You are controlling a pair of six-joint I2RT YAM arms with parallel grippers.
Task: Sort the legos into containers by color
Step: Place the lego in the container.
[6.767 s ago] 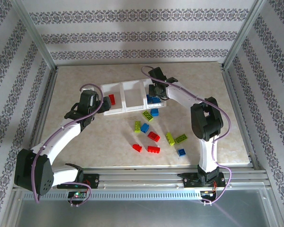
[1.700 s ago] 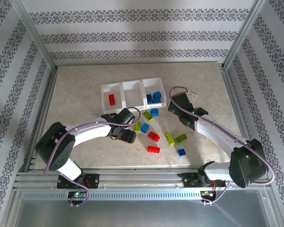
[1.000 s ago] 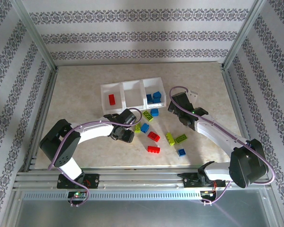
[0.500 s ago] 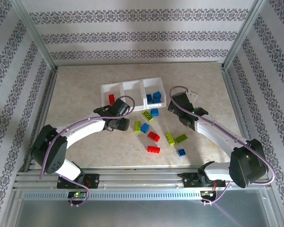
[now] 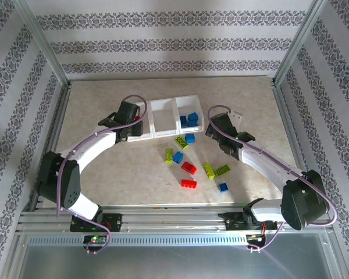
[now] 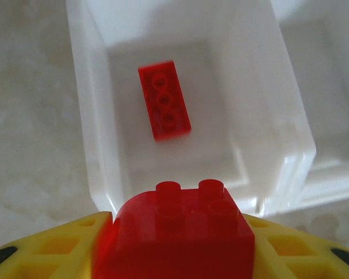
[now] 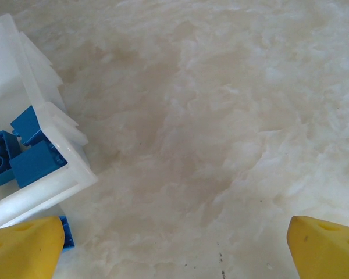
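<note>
The left end effector (image 5: 132, 120) grips a red brick (image 6: 175, 232) just short of the near wall of the left bin (image 6: 94, 122), which lies straight ahead with a second red brick (image 6: 164, 100) lengthwise inside, while the right end effector (image 7: 174, 247) hangs open beside the blue bin (image 7: 59, 123).

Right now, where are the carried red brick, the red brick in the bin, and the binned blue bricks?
Carried red brick (image 6: 177, 232): left wrist view, its front face.
Red brick in the bin (image 6: 164, 108): left wrist view, middle stud.
Binned blue bricks (image 5: 191, 119): top external view, pile's middle.
</note>
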